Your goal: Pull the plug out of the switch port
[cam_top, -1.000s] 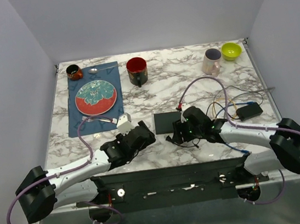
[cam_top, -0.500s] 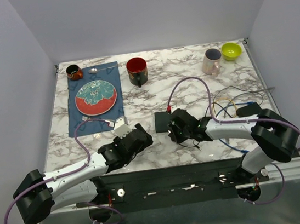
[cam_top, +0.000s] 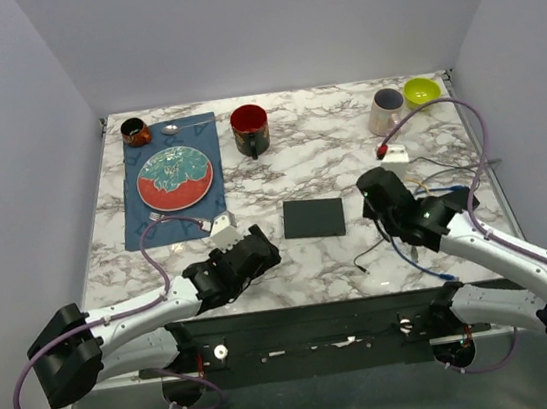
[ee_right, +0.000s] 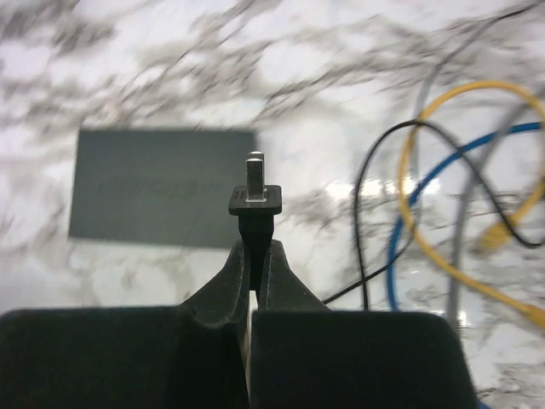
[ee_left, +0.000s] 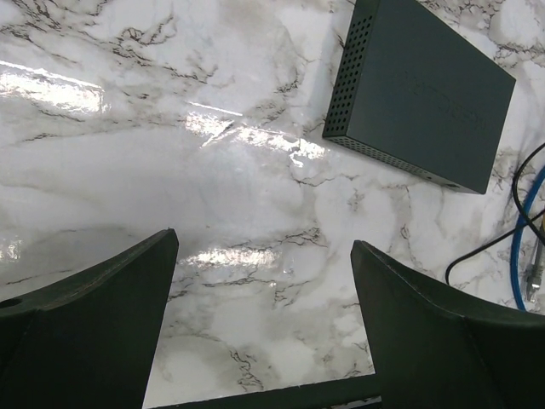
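Fingers of my right gripper (ee_right: 253, 256) are clamped tight on the small black plug (ee_right: 254, 201), held up and out of the dark switch (ee_right: 157, 183) lying beyond on the marble table (ee_right: 170, 77), loose coloured cables (ee_right: 392, 256) to its right, while my left gripper (ee_left: 260, 247) hangs wide open and empty near that switch.

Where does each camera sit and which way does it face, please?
Top external: overhead, behind the arms, looking down on the table; both show.
Left wrist: on the left gripper, facing down at the switch; its open fingers show.
Right wrist: behind the right gripper, facing down; its fingers pinch the plug.
Shared: the switch.
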{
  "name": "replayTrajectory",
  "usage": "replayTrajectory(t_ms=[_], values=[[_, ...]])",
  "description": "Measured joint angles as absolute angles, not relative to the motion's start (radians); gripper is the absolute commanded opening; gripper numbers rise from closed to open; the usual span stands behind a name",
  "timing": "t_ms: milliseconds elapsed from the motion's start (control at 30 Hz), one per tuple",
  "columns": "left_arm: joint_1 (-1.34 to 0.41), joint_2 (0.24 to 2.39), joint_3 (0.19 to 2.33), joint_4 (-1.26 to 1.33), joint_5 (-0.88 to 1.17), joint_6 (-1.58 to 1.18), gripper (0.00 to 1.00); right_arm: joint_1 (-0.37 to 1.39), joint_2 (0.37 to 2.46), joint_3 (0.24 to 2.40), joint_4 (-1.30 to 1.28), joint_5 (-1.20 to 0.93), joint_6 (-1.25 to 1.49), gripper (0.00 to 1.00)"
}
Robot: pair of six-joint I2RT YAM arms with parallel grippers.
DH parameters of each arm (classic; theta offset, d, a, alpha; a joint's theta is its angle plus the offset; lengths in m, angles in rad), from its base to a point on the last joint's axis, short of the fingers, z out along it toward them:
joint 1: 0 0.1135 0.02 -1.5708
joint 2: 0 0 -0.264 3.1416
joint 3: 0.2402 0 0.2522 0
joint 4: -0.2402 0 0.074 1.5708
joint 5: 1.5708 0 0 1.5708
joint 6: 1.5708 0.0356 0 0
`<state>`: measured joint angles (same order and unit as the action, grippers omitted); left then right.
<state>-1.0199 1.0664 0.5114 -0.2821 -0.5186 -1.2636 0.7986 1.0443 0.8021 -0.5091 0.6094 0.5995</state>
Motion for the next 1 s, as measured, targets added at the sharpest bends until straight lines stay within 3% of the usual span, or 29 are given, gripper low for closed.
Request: replayTrajectory(t_ms=[233, 267, 300, 333, 367, 433, 567, 700, 833, 1000], values=[[-1.020, 1.093, 0.512, -0.272, -0.510, -1.253, 0.95, 0.325, 1.198, 0.807, -0.511, 0.664, 0.631, 0.01], [-1.020, 1.093, 0.513, -0.271, -0.506, -1.251, 0.95, 0.259, 1.243, 0.807, -0.512, 0.662, 0.651, 0.10], [-1.020, 1.094, 0.515, -0.271, -0.503, -1.249, 0.95, 0.202, 1.284, 0.807, -0.517, 0.661, 0.677, 0.27], [-1.020, 1.094, 0.517, -0.270, -0.501, -1.245, 0.95, 0.154, 1.317, 0.807, -0.525, 0.661, 0.702, 0.61], [-1.020, 1.094, 0.520, -0.271, -0.500, -1.242, 0.95, 0.118, 1.339, 0.807, -0.530, 0.661, 0.725, 0.76], [-1.020, 1.092, 0.527, -0.271, -0.498, -1.237, 0.95, 0.088, 1.353, 0.814, -0.541, 0.657, 0.747, 0.93], [-1.020, 1.055, 0.527, -0.275, -0.499, -1.230, 0.95, 0.085, 1.330, 0.878, -0.546, 0.638, 0.752, 0.97], [-1.020, 1.013, 0.519, -0.268, -0.503, -1.230, 0.95, 0.105, 1.168, 0.890, -0.501, 0.566, 0.735, 1.00], [-1.018, 1.024, 0.516, -0.264, -0.509, -1.230, 0.95, 0.197, 1.049, 0.897, -0.429, 0.485, 0.710, 0.94], [-1.016, 1.085, 0.538, -0.276, -0.511, -1.219, 0.99, 0.361, 1.053, 0.861, -0.336, 0.324, 0.656, 0.93]])
